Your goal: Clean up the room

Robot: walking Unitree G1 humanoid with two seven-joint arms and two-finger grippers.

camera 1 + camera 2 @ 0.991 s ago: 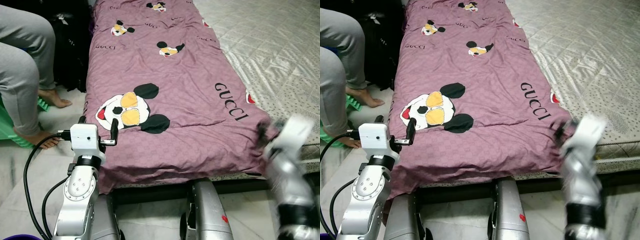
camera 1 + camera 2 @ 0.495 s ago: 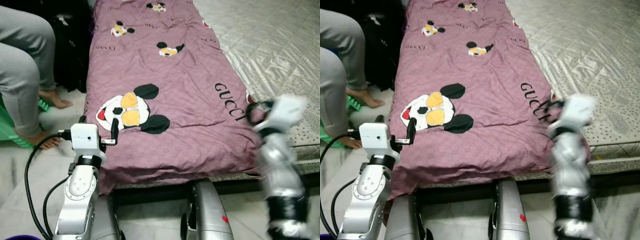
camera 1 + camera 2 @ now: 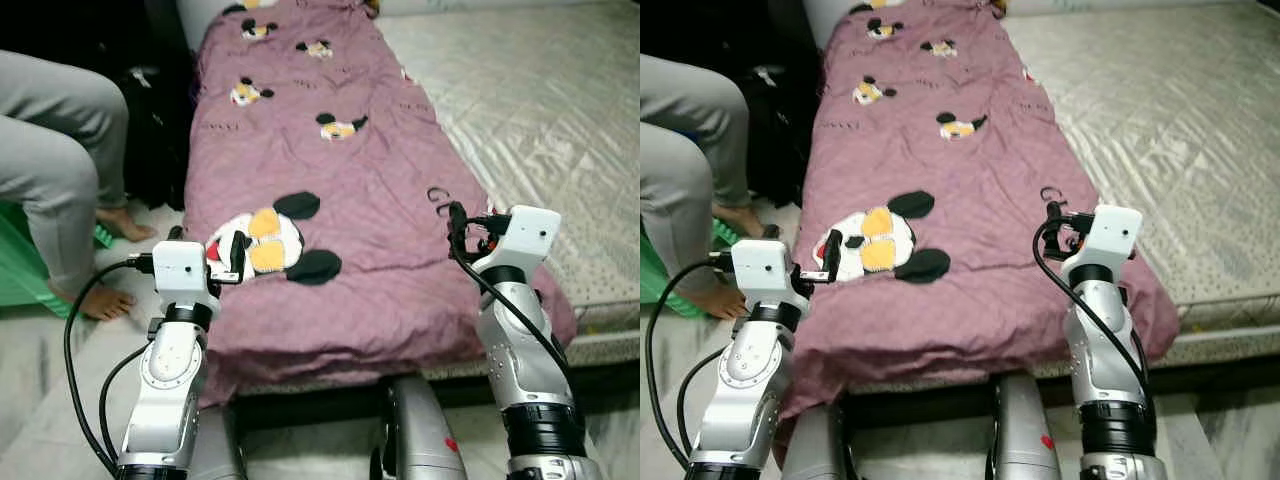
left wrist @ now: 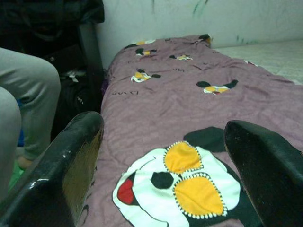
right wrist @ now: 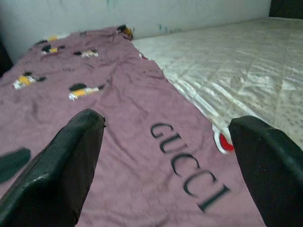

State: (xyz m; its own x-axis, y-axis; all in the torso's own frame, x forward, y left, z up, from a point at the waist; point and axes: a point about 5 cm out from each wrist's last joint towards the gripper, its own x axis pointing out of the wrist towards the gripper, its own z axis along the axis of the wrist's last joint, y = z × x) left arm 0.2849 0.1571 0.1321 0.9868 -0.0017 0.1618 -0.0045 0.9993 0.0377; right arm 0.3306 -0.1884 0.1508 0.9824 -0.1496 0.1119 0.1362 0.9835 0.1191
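Observation:
A mauve blanket [image 3: 330, 170] printed with cartoon mice and black lettering lies lengthwise along the left side of the bed, its near edge hanging over the foot. My left gripper [image 3: 205, 246] hovers open over the blanket's near left corner, beside the big mouse print [image 4: 180, 182]. My right gripper [image 3: 470, 222] is open above the blanket's right edge, where the lettering [image 5: 189, 163] runs. Nothing is between the fingers [image 4: 71, 161] of the left gripper or the fingers [image 5: 66, 165] of the right.
A pale quilted mattress [image 3: 560, 100] lies bare to the right of the blanket. On the left a person in grey trousers [image 3: 60, 150] sits on a green stool [image 3: 20, 270], bare feet [image 3: 100, 300] on the floor. A black bag [image 3: 150, 130] stands by the bed.
My right arm swung up and left from the bed's near right corner to above the blanket's right edge. The view has tilted up a little. The left arm has risen a little.

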